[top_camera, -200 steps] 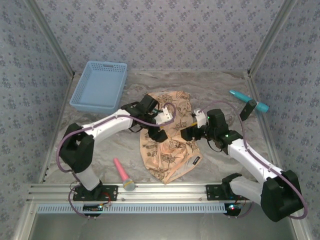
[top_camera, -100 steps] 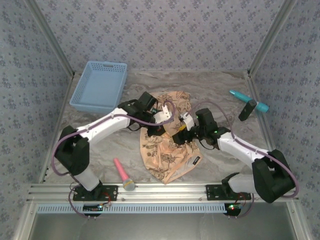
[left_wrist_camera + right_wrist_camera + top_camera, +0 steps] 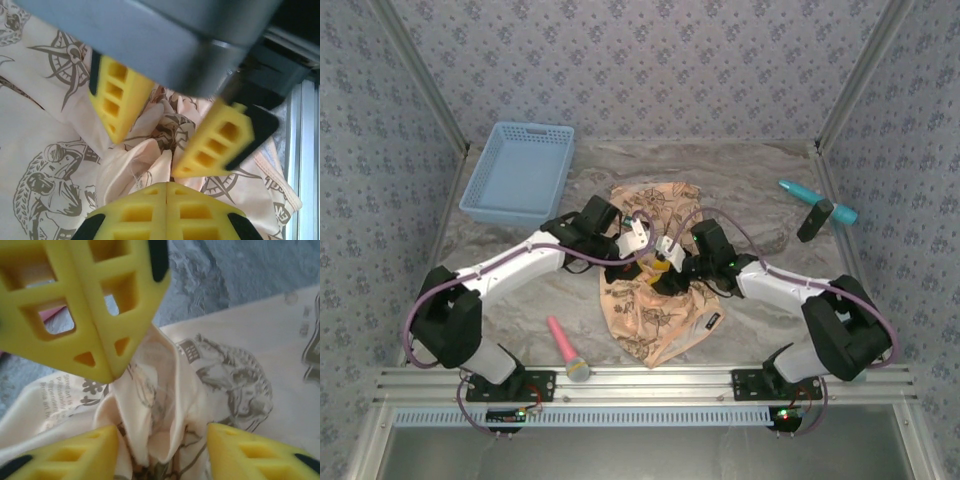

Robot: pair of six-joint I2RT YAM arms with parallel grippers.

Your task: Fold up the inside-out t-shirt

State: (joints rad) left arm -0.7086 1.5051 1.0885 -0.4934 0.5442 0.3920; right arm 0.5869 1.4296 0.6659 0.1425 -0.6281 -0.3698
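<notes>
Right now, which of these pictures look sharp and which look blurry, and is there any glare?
Top external view: even light, soft shadows, no glare, sharp throughout. Left wrist view: print on the t-shirt crisp, the dark housing at top blurred. Right wrist view: softer overall, yellow fingers and cloth slightly hazy.

t-shirt point(image 3: 240, 380) cut off by wrist view edges; its label point(image 3: 712, 320) unreadable

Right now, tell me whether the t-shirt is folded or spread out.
Neither: the t-shirt lies crumpled, cloth bunched into a raised ridge.
</notes>
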